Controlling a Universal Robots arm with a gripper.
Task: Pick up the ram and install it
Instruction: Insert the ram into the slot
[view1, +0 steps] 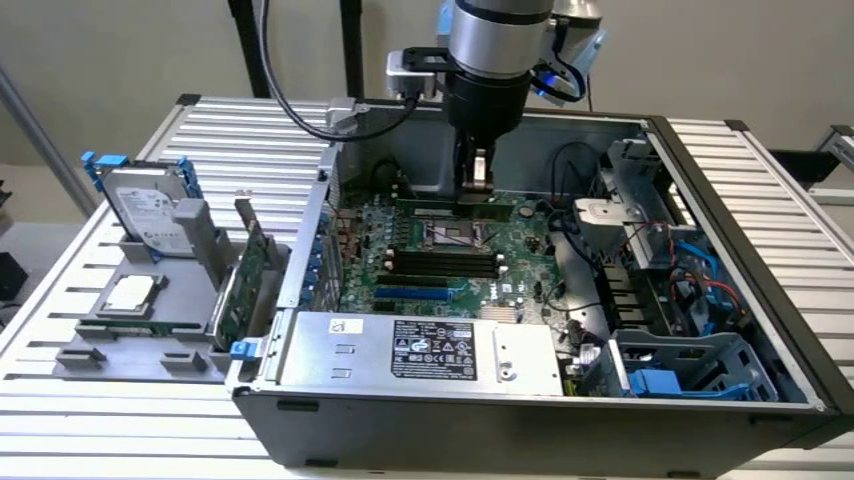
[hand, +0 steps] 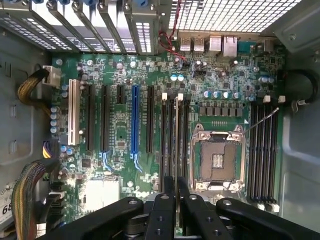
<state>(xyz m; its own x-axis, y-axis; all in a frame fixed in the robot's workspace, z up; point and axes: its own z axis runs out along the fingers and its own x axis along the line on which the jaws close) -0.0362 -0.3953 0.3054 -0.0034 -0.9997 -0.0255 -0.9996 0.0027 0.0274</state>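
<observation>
My gripper (view1: 477, 188) reaches down into the open computer case (view1: 747, 260), over the far part of the green motherboard (view1: 527, 280). It is shut on the ram (view1: 454, 211), a narrow green stick lying level just under the fingers. In the wrist view the ram (hand: 176, 145) shows edge-on as a thin pale line running out from between the black fingers (hand: 162, 210). It lines up with a black memory slot (hand: 171, 130) beside the CPU socket (hand: 217, 160). Whether it sits fully in the slot I cannot tell.
A grey holder (view1: 134, 350) at the exterior view's left carries a hard drive in a blue frame (view1: 147, 210) and a large green expansion card (view1: 247, 275). Inside the case are the power supply (view1: 420, 350), a drive cage with cables (view1: 667, 260) and further memory slots (hand: 265, 150).
</observation>
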